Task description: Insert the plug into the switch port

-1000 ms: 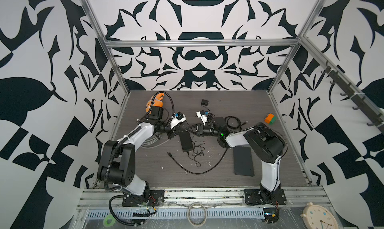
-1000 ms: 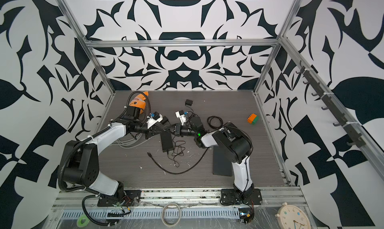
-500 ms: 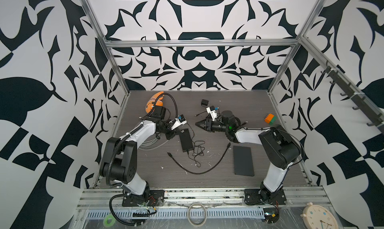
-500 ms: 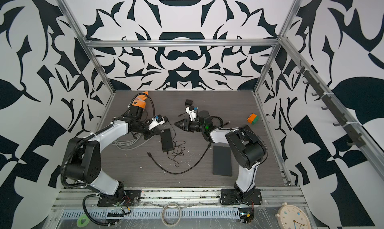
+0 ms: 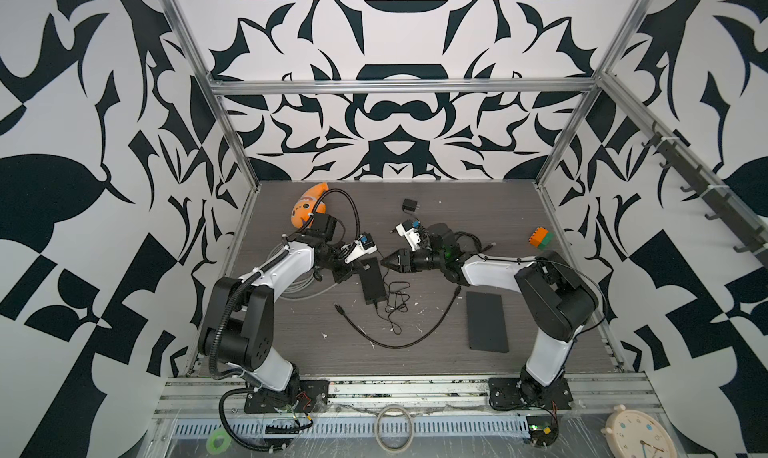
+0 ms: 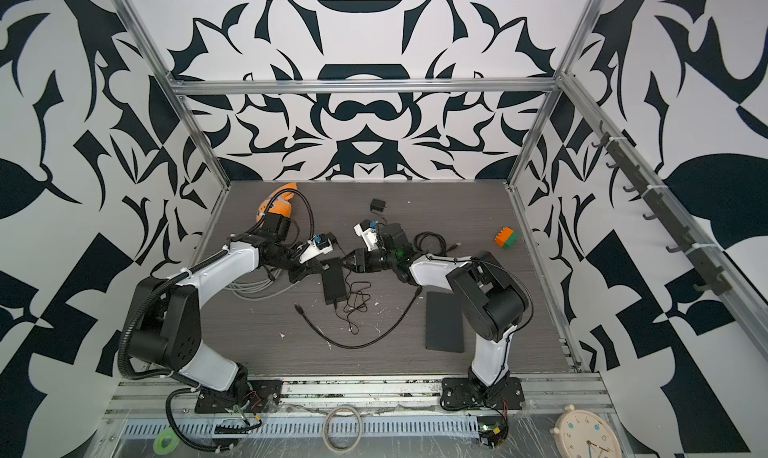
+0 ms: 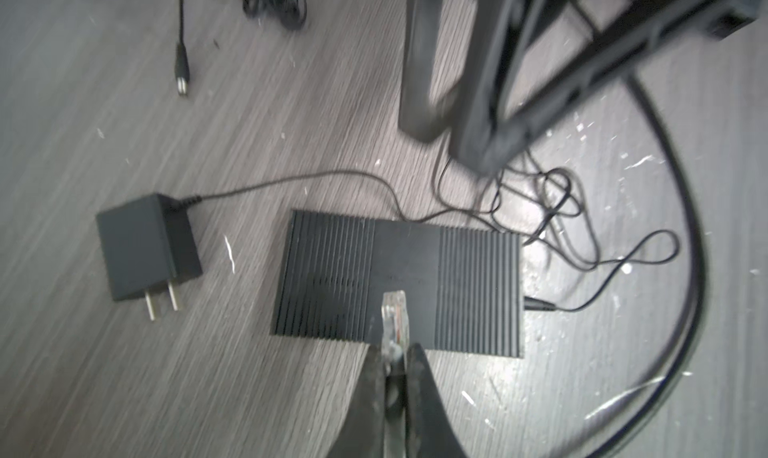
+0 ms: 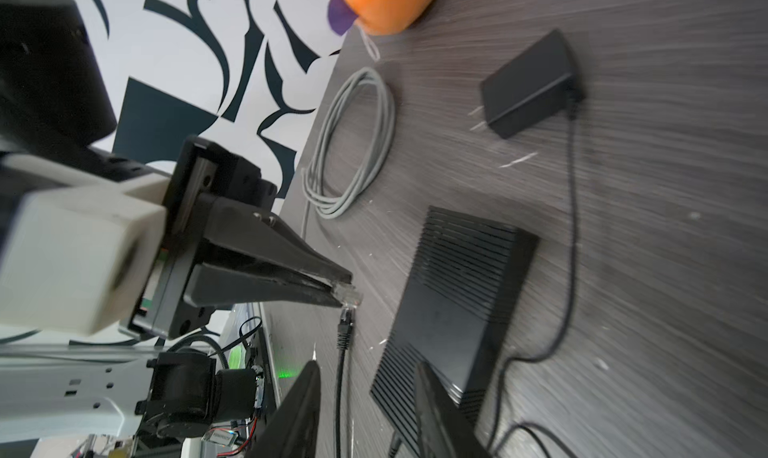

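The switch (image 5: 371, 279) (image 6: 334, 283) is a black ribbed box lying flat near the table's middle. In the left wrist view its ribbed top (image 7: 332, 269) fills the centre. My left gripper (image 7: 394, 352) (image 5: 352, 271) is shut on the clear plug (image 7: 395, 317), which sticks out past the fingertips and hovers over the switch's near edge. The right wrist view shows the same plug (image 8: 348, 295) at the left fingers' tip, apart from the switch (image 8: 457, 302). My right gripper (image 8: 368, 393) (image 5: 384, 262) is open, low over the switch's right side and holding nothing.
A black power adapter (image 7: 147, 246) (image 5: 409, 205) trails a thin tangled wire (image 5: 395, 302) to the switch. A thick black cable (image 5: 399, 337) curves in front. A grey coiled cable (image 8: 353, 144), orange toy (image 5: 305, 211), black slab (image 5: 486, 321) and orange-green block (image 5: 541, 238) lie around.
The right gripper has opened wider, its elbow has swung out to the right, and its tips have shifted slightly right. The left gripper has stayed shut on the plug, moving down a little and turning.
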Available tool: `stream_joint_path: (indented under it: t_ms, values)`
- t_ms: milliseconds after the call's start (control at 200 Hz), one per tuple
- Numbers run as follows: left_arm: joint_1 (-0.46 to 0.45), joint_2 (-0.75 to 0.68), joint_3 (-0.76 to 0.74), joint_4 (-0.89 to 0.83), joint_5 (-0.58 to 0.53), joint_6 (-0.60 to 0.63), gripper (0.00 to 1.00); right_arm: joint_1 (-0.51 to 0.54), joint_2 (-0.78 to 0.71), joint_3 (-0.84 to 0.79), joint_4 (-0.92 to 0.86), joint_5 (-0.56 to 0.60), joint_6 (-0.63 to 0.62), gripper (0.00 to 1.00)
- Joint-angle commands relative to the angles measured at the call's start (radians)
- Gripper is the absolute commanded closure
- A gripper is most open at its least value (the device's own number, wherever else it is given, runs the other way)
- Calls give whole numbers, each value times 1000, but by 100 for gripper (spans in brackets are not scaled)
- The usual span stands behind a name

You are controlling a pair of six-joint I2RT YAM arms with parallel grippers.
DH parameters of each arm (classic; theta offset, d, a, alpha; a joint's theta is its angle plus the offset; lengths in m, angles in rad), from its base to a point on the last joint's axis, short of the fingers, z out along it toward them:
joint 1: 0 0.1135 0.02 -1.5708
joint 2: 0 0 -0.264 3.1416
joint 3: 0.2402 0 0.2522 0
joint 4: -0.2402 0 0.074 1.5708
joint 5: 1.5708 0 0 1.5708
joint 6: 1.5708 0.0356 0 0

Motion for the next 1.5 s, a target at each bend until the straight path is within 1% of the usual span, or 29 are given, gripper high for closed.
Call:
stream_joint_path:
  t_ms: [0,80,195,355,465,515,670,810,955,1025,1145,1300,1495]
  values:
    - [-1,-39,-4,-32,107,15,94,0,-13,39,-20,-21,-40,59]
    - [3,-36,5,-44,142,21,94,-1,-12,36,10,-47,-45,59]
    - [21,-14,55,-122,185,43,94,-8,-6,44,21,-88,-56,58]
    - [51,3,109,-205,255,71,94,-75,-20,41,8,-76,-62,59]
    - [71,10,122,-243,303,84,94,-91,-35,41,-24,-70,-120,59]
    - [75,12,127,-253,324,90,94,-87,-37,35,-17,-92,-141,59]
    - [78,9,145,-268,351,102,95,-87,-26,5,70,-185,-146,59]
    - [79,-5,157,-288,379,111,95,-84,-5,-1,154,-232,-102,59]
    - [79,-21,154,-296,375,114,95,-75,6,-28,344,-291,-1,59]
    - [79,-22,153,-299,373,121,95,-70,0,-32,391,-301,30,59]
    - [81,-17,154,-302,379,122,95,-48,-9,-19,377,-299,30,58]
    - [82,-19,148,-294,377,124,95,-18,-11,10,265,-273,-22,58]
    - [83,-19,148,-292,380,121,95,5,2,27,254,-264,-25,58]
